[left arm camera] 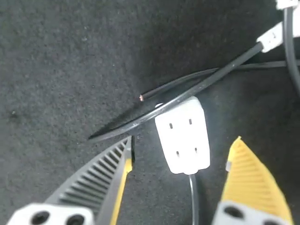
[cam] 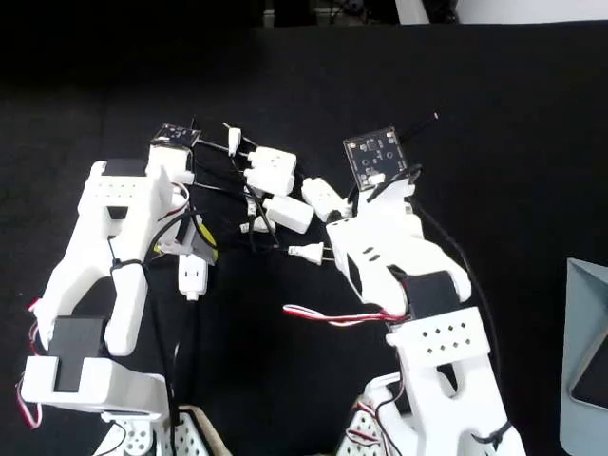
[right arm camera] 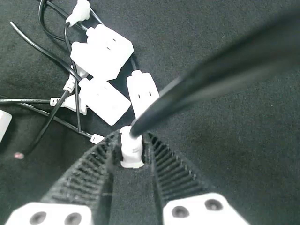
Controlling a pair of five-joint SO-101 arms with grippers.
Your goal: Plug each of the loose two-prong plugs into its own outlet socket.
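Cords (right arm camera: 28, 100) and a plug (cam: 306, 252) crowd the near side of the socket cluster (cam: 275, 176). Beyond it lies open cloth (cam: 494, 104).

Right wrist view: thick black cable (right arm camera: 225, 61) close to the lens, heavily blurred, running off the picture's corner and covering one end of a white outlet socket (right arm camera: 143, 91). Prongs of the white plug (right arm camera: 131, 152) clamped in the right gripper (right arm camera: 131, 137) hidden under its own body. White block (right arm camera: 3, 124) cropped by the edge, kind unclear.

Left wrist view: white cable plug (left arm camera: 274, 38) running off the edge, prongs out of sight; second white piece (left arm camera: 288, 3) barely in, not identifiable.

High view: grey-blue tray (cam: 579, 313) cropped at the side, dark flat item (cam: 594, 380) on it too cut off to name; small white plug (cam: 258, 224) among the sockets too small to tell seated from loose.
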